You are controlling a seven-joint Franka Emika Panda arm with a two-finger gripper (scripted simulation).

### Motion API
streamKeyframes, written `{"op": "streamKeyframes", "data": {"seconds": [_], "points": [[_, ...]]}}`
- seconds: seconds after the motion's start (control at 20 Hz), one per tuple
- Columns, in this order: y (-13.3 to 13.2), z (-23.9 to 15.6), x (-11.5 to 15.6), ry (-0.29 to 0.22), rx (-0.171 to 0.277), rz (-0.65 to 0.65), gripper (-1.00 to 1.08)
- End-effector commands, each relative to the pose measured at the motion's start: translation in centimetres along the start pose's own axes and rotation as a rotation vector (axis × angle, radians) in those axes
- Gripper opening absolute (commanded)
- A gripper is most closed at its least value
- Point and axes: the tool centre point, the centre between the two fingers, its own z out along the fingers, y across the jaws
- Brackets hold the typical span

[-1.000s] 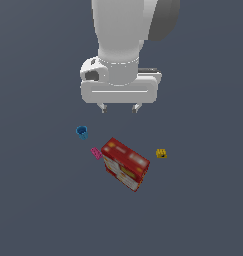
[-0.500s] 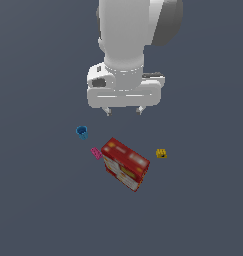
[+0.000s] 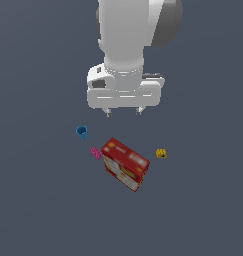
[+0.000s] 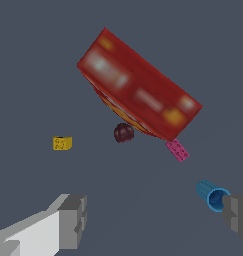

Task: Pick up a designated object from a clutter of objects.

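Note:
The designated object, a tiny magenta-pink block (image 3: 96, 153) with small holes, lies on the grey floor beside the big red box (image 3: 125, 164); in the wrist view the pink block (image 4: 177, 150) sits just off the red box's (image 4: 138, 92) corner. A small blue cup (image 3: 82, 132) lies on the exterior view's left, and a tiny yellow block (image 3: 162, 153) on its right. My gripper (image 3: 124, 112) hangs open high above the clutter, holding nothing. The wrist view shows its grey fingertips (image 4: 73, 221) spread wide, with the blue cup (image 4: 212, 194) near one of them.
A small dark maroon ball (image 4: 123, 132) rests against the red box's side in the wrist view. The yellow block (image 4: 62, 143) lies apart from the box. The floor is a plain dark grey surface (image 3: 38, 210).
The arm has shifted slightly toward the exterior view's right and come down a little. The objects on the floor have not moved, and the fingers stay open.

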Motion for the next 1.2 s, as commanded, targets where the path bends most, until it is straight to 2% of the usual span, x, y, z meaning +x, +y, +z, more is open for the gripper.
{"op": "streamKeyframes", "data": {"seconds": [0.0, 0.55, 1.15], "points": [[0.2, 0.4, 0.1, 0.000, 0.000, -0.010, 1.00], [2.5, 4.3, 0.9, 0.002, -0.002, -0.115, 1.00], [7.1, 12.3, 1.3, 0.005, -0.009, -0.332, 1.00]]}}
